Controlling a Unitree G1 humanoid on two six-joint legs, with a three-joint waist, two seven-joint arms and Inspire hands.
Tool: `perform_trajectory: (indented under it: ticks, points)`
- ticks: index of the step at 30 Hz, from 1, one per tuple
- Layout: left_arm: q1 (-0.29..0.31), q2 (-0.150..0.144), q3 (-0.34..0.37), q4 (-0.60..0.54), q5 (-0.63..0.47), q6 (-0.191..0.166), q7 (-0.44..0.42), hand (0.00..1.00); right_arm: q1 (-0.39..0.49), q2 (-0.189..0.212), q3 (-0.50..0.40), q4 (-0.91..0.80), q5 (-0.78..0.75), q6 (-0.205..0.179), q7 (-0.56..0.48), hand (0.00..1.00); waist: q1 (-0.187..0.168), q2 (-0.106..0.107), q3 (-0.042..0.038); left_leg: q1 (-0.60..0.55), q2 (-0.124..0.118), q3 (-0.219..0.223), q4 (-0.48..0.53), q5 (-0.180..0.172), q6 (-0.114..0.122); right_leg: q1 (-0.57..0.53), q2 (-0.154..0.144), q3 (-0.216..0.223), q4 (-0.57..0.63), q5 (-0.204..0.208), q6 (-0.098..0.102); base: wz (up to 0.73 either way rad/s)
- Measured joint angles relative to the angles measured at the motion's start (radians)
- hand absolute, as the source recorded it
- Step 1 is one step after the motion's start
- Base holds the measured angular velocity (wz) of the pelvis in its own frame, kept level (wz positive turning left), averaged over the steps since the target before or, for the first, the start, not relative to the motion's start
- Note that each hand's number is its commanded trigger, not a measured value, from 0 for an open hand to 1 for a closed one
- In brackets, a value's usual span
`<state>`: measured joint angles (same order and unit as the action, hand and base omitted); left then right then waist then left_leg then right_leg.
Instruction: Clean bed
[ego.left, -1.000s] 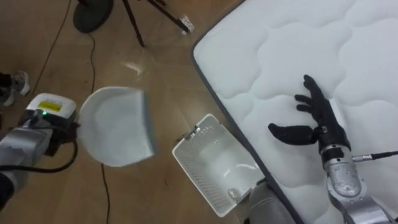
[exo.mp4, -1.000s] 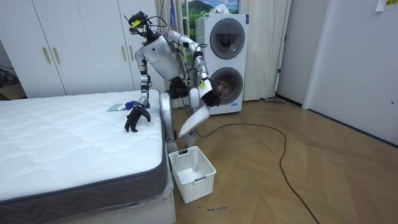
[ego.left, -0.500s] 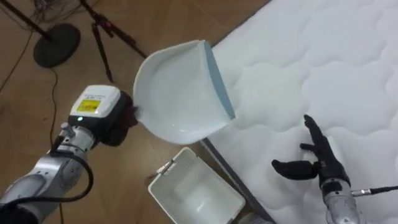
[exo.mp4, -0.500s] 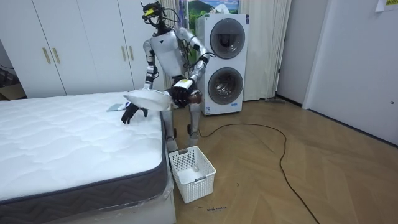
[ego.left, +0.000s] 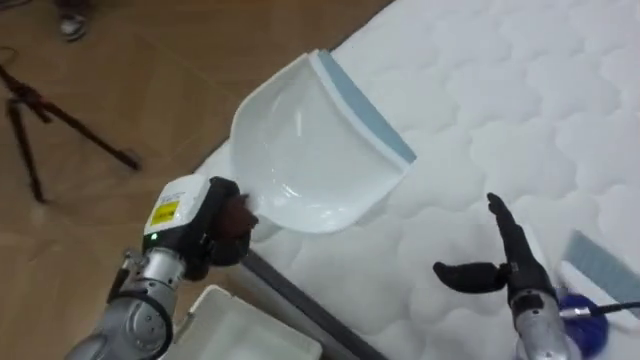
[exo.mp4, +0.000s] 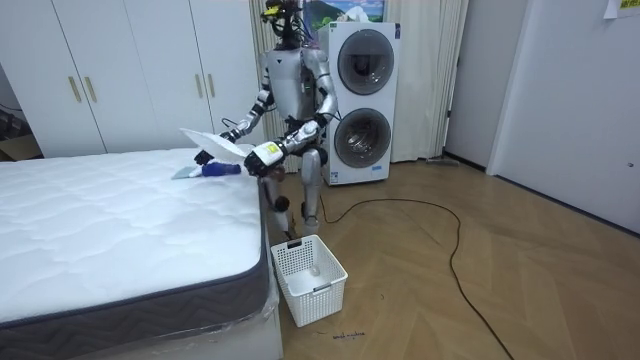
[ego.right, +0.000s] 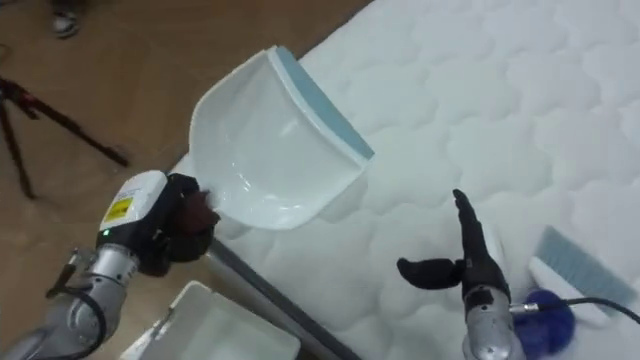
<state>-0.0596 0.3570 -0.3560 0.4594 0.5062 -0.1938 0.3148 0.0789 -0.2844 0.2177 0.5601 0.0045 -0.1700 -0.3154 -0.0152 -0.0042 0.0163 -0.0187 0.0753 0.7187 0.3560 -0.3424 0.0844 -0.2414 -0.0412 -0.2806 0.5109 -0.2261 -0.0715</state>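
1. I have the white plastic dustpan with a grey-blue lip (ego.left: 310, 150) in the left hand (ego.left: 228, 222). Its fingers are curled round the handle, which is hidden inside the grip. The pan juts up and away from those fingers, with its lip out over the white quilted mattress (ego.left: 520, 90).
2. The right hand (ego.left: 508, 266) is low over the mattress. Its fingers are straight and pressed together, pointing across the bed, and the thumb sticks out sideways towards the dustpan. It holds nothing, and I cannot tell whether it touches the quilting.
3. The blue-handled brush with a pale bristle strip (ego.left: 590, 285) lies on the mattress just beside the right wrist, on the side away from the thumb and back behind the fingertips. The bristle strip runs slantwise, and the blue handle end lies nearest the wrist.
4. My judgement is that the right hand is much the nearer and must draw back and turn outward to close on that handle.
5. The white slatted plastic basket (ego.left: 245, 330) sits on the floor below the left-hand fingers.
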Motion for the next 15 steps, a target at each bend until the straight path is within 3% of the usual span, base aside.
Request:
perform_trajectory:
  ticks: [1, 2, 3, 4, 5, 6, 7, 8, 11, 12, 15]
  points:
    - [0.029, -0.018, 0.0, 0.003, -0.025, 0.005, -0.001, 1.0, -0.011, 0.002, 0.022, 0.001, -0.002, -0.001, -0.003, 0.0, 0.033, 0.011, 0.0112, 0.029, 0.018, 0.123, -0.001, 0.0, 0.0, 0.025, -0.058, -0.032, 0.016, -0.027, 0.031, -2.32]
    - [0.046, -0.023, 0.001, 0.005, -0.034, 0.009, -0.004, 1.0, -0.015, 0.006, 0.051, -0.007, -0.001, -0.004, -0.01, 0.0, 0.052, 0.023, 0.0089, 0.047, 0.033, 0.223, -0.004, -0.002, -0.007, 0.039, -0.098, -0.044, 0.049, -0.059, 0.053, -1.69]
    - [0.052, -0.022, 0.002, 0.005, -0.041, 0.009, -0.003, 1.0, -0.014, 0.011, 0.062, -0.014, 0.002, -0.004, -0.01, 0.0, 0.048, 0.024, 0.0069, 0.052, 0.036, 0.246, -0.008, -0.005, -0.013, 0.048, -0.116, -0.059, 0.063, -0.071, 0.061, -1.16]
    - [0.054, -0.018, 0.006, 0.006, -0.049, 0.009, -0.003, 1.0, -0.014, 0.019, 0.08, -0.025, 0.011, -0.009, -0.008, 0.0, 0.045, 0.009, 0.0053, 0.047, 0.032, 0.255, -0.005, -0.012, -0.026, 0.064, -0.141, -0.079, 0.073, -0.084, 0.078, -0.97]
    - [0.06, -0.018, 0.02, 0.007, -0.064, 0.012, -0.004, 1.0, -0.017, 0.033, 0.085, -0.028, 0.008, -0.019, 0.002, 0.0, 0.047, -0.018, 0.0073, 0.026, 0.033, 0.222, 0.028, -0.022, -0.025, 0.084, -0.153, -0.079, 0.043, -0.07, 0.096, -1.01]
    - [0.068, -0.023, 0.032, 0.012, -0.064, 0.014, -0.003, 1.0, -0.021, 0.037, 0.085, -0.028, 0.003, -0.022, 0.01, 0.0, 0.05, -0.024, 0.0062, 0.009, 0.037, 0.183, 0.049, -0.024, -0.023, 0.093, -0.154, -0.078, 0.013, -0.08, 0.113, -1.11]
    - [0.084, -0.039, 0.045, 0.026, -0.066, 0.024, -0.005, 1.0, -0.03, 0.037, 0.084, -0.028, -0.013, -0.024, 0.017, 0.0, 0.047, -0.012, 0.0082, -0.02, 0.052, 0.062, 0.086, -0.024, -0.023, 0.106, -0.134, -0.079, -0.029, -0.073, 0.113, -0.95]
    - [0.097, -0.046, 0.046, 0.04, -0.066, 0.031, -0.017, 1.0, -0.032, 0.036, 0.077, -0.027, -0.033, -0.025, 0.02, 0.0, 0.028, 0.008, 0.0079, -0.038, 0.066, -0.043, 0.112, -0.022, -0.027, 0.124, -0.11, -0.073, -0.055, -0.061, 0.1, -0.77]
    - [0.11, -0.062, 0.046, 0.054, -0.082, 0.028, -0.035, 1.0, -0.025, 0.034, 0.049, -0.027, -0.083, -0.027, 0.035, 0.0, -0.026, 0.02, 0.0023, -0.017, 0.073, -0.112, 0.122, -0.007, -0.051, 0.143, -0.088, -0.057, -0.059, -0.067, 0.078, -0.31]
    - [0.11, -0.065, 0.046, 0.054, -0.083, 0.025, -0.037, 1.0, -0.024, 0.035, 0.043, -0.027, -0.088, -0.028, 0.039, 0.0, -0.03, 0.02, 0.0023, -0.015, 0.075, -0.125, 0.123, -0.006, -0.054, 0.141, -0.081, -0.048, -0.057, -0.069, 0.074, -0.42]
    - [0.123, -0.073, 0.046, 0.054, -0.085, 0.02, -0.046, 1.0, -0.008, 0.028, 0.034, -0.016, -0.082, -0.037, 0.07, 0.0, -0.02, 0.019, 0.002, 0.005, 0.069, -0.255, 0.12, 0.004, -0.072, 0.136, -0.039, 0.02, -0.063, -0.067, 0.047, -0.77]
